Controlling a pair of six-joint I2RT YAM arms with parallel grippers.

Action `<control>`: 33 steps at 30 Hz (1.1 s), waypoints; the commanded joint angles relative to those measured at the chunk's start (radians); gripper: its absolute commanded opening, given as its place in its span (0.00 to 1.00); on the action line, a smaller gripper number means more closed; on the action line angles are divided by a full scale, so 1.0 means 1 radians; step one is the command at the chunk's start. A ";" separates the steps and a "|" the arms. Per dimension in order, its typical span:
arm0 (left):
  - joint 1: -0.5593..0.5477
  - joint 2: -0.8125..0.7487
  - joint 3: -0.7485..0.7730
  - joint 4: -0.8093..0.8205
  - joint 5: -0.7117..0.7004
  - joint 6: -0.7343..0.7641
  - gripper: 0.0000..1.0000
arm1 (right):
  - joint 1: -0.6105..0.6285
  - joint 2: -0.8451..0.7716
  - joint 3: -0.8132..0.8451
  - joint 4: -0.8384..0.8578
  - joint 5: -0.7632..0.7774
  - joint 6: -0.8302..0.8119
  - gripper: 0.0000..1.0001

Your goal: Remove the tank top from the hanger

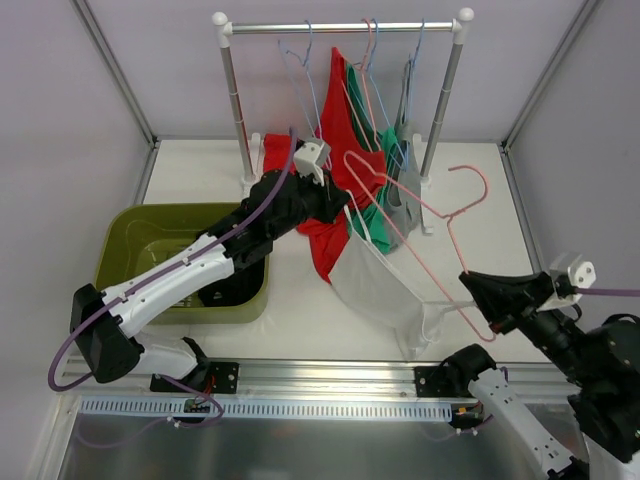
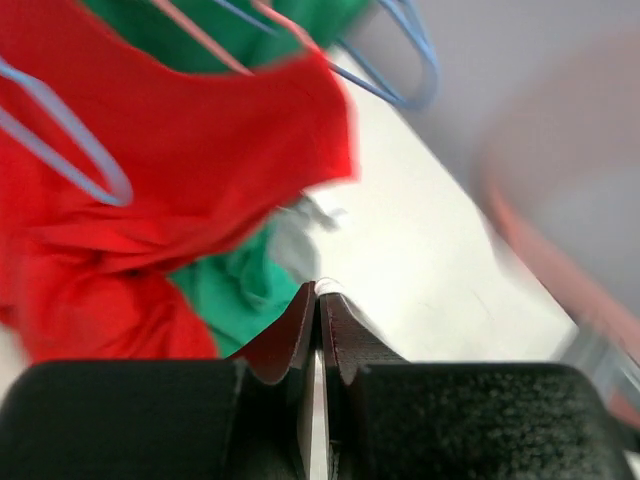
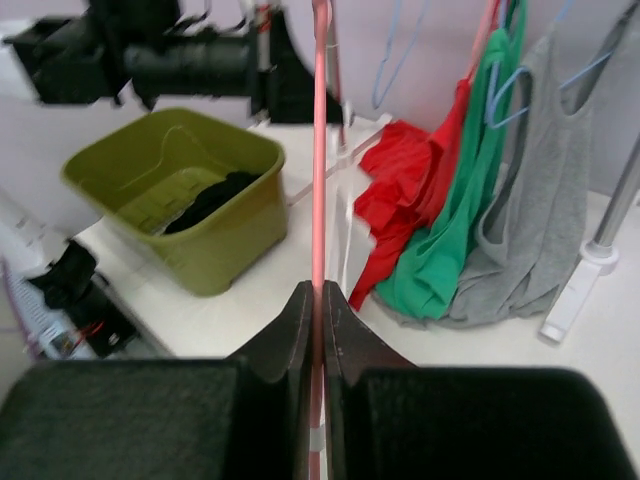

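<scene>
The white tank top [image 1: 385,290] hangs in front of the clothes rack [image 1: 340,27], out over the table [image 1: 290,300] on the robot's side of it. It is draped on a pink hanger [image 3: 319,150] that has been taken off the rack's rail and lies tilted, its hook pointing back toward the rack's right post. The fabric stretches in a slanted sheet between the two hands: its upper end is close in front of the rack at the left gripper [image 1: 340,212], and its lower end sags nearest the robot, just beside the right gripper [image 1: 470,285]. The right gripper's fingers are clamped on the hanger's thin wire, which rises straight up from between the closed pads in the right wrist view. The left gripper is out in front of the rack, clear of the red garment [image 1: 325,240] and the green one [image 1: 375,225] that hang bunched from the rack. Its fingers [image 2: 290,335] are pressed together, with only a thin pale sliver between them. A small white fleck sits at the tips, but the left wrist view is too blurred to tell whether white fabric is pinched there. A grey tank top [image 3: 540,200] hangs at the rack's right end, and an olive bin [image 1: 130,240] sits to the left in front of the rack.
</scene>
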 commanded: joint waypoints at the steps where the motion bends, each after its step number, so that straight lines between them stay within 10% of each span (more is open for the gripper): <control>1: -0.031 -0.078 -0.105 0.203 0.310 0.009 0.00 | -0.003 -0.038 -0.168 0.488 0.149 0.053 0.01; 10: -0.176 -0.034 -0.202 0.260 0.735 0.075 0.00 | -0.002 0.081 -0.534 1.720 0.135 0.185 0.00; 18: -0.180 0.030 -0.299 0.227 0.568 0.052 0.00 | -0.002 0.203 -0.526 2.005 0.022 0.052 0.01; 21: -0.182 0.064 -0.270 0.158 0.425 0.028 0.00 | -0.002 0.154 -0.465 1.781 0.042 0.049 0.01; 25: -0.191 0.069 -0.245 0.015 0.227 0.000 0.00 | -0.003 0.144 -0.200 0.942 0.217 0.056 0.01; 30: -0.193 0.011 -0.206 -0.142 0.052 -0.009 0.92 | -0.002 0.297 0.018 0.537 0.244 0.066 0.01; 33: -0.193 -0.080 -0.178 -0.255 -0.046 -0.007 0.99 | -0.002 0.394 0.075 0.427 0.252 0.073 0.00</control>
